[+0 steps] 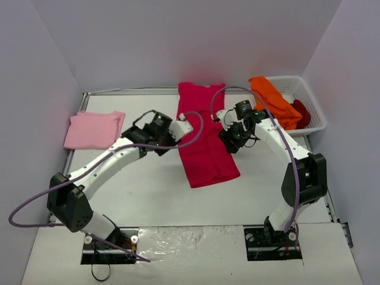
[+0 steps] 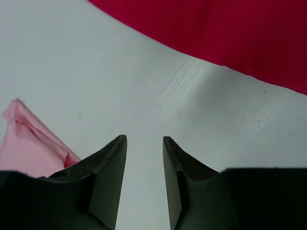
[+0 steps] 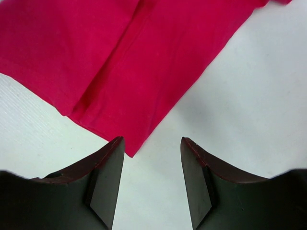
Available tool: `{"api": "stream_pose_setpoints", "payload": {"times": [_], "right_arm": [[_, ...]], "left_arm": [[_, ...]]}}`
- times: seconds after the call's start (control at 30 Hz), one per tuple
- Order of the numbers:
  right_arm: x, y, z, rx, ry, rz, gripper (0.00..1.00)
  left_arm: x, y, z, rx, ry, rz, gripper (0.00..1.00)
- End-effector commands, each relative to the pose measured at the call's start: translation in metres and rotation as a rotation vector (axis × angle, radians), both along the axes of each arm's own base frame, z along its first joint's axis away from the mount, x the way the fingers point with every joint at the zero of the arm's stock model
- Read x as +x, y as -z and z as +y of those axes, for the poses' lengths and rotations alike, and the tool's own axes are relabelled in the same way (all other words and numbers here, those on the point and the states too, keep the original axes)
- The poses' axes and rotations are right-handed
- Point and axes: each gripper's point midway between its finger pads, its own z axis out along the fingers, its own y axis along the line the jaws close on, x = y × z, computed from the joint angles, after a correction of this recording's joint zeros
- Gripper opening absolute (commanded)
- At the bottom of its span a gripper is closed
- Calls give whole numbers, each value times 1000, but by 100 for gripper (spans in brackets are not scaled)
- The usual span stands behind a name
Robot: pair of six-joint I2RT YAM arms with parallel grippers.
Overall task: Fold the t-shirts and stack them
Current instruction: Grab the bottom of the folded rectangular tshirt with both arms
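Note:
The large crimson-magenta t-shirt [image 1: 205, 136] lies folded into a long strip at the table's middle; it also shows in the left wrist view [image 2: 230, 28] and the right wrist view [image 3: 124, 62]. The pale pink t-shirt [image 1: 95, 129] lies folded at the far left, and a corner of it shows in the left wrist view [image 2: 29, 143]. The orange t-shirt [image 1: 273, 101] and the dark red t-shirt [image 1: 301, 113] lie in the basket. My left gripper [image 1: 144, 122] is open and empty over bare table left of the crimson shirt. My right gripper [image 1: 228, 144] is open and empty above that shirt's right edge, a shirt corner by its left finger [image 3: 108, 167].
The white mesh basket [image 1: 314, 104] stands at the back right corner. Purple cables loop from both arms over the table. White walls close in the back and both sides.

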Motion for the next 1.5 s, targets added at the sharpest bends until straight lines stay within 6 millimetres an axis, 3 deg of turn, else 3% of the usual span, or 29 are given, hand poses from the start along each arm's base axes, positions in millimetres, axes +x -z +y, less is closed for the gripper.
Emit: {"api": "stream_pose_setpoints", "payload": {"times": [0.0,0.03,0.2,0.27,0.53,0.9,1.07,1.47], "right_arm": [[-6,4,-24,-21,76,17,47],[-5,6,-28,-17,94,21,48],[5,18,-71,14,250,62,51],[7,22,-83,18,292,74,51],[10,31,-105,79,377,116,51],[13,43,-107,99,391,162,50],[13,45,-105,105,383,167,50],[11,46,-102,120,366,174,50]], "left_arm": [[-23,22,-25,114,131,-29,34],[-27,33,-29,119,151,-40,35],[-52,46,-63,107,259,-63,37],[-58,54,-65,125,279,-67,40],[-67,72,-86,84,300,-85,38],[-91,110,-121,99,379,-29,40],[-99,125,-126,117,398,9,40],[-102,132,-141,122,405,34,40]]}}
